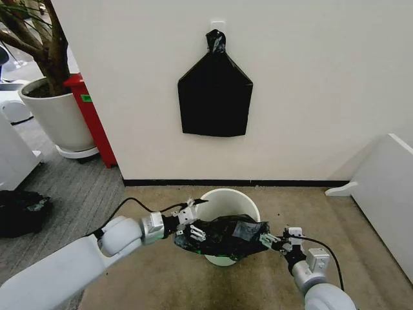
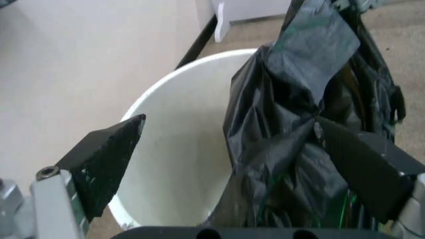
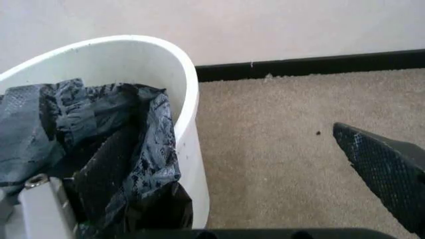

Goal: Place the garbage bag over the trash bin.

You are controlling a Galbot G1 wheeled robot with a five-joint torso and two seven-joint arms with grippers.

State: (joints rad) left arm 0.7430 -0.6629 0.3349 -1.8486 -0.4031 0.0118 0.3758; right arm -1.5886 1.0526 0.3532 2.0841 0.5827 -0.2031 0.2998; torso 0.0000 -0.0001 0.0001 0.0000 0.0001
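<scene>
Fingers (image 2: 106, 159) spread, crinkly garbage bag (image 1: 226, 236) across round trash bin (image 1: 248, 200)

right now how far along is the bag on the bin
Done: the garbage bag has reached the trash bin. In hand: nothing; left gripper and right gripper, fingers spread, resting against the bag over the near rim. Left: the far rim is bare.

- Both arms are clad in smooth white rounded shells with silver-grey wrist sections.
- A black cable is looped along each forearm.
- The left gripper (image 1: 191, 221) and right gripper (image 1: 274, 241) are fitted with black wedge-shaped, finely textured fingers (image 3: 385, 172) on light metal mounts.
</scene>
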